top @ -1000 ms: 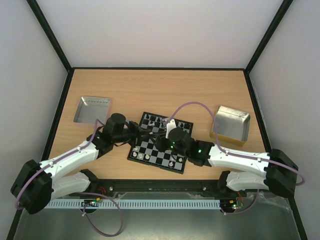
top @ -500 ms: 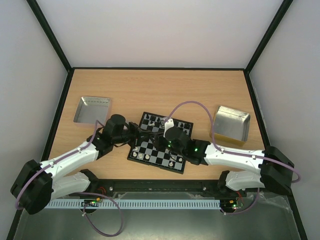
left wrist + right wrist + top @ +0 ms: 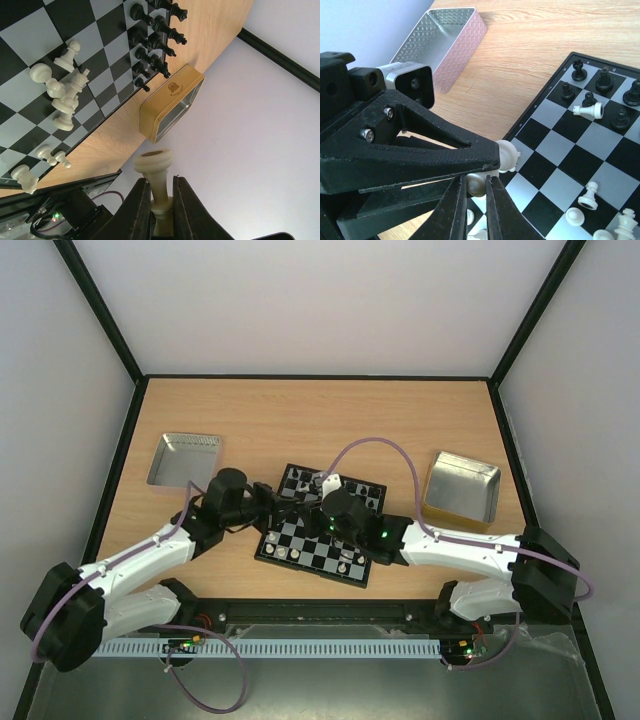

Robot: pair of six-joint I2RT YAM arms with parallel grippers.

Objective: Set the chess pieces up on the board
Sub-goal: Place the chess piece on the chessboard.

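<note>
With the left gripper (image 3: 161, 200) clamped on the stem of a cream-white piece (image 3: 155, 172) at the left edge of the board (image 3: 580, 160) and the right gripper (image 3: 476, 200) pinching the head of the same piece (image 3: 476, 184), placement is in hand, and the piece next requires passing over, then upright seating on its home square.

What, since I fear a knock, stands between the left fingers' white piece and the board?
The right fingers do: they sit close by the left fingers and pinch the same piece, low over the board. White pieces also stand on nearby squares.
</note>
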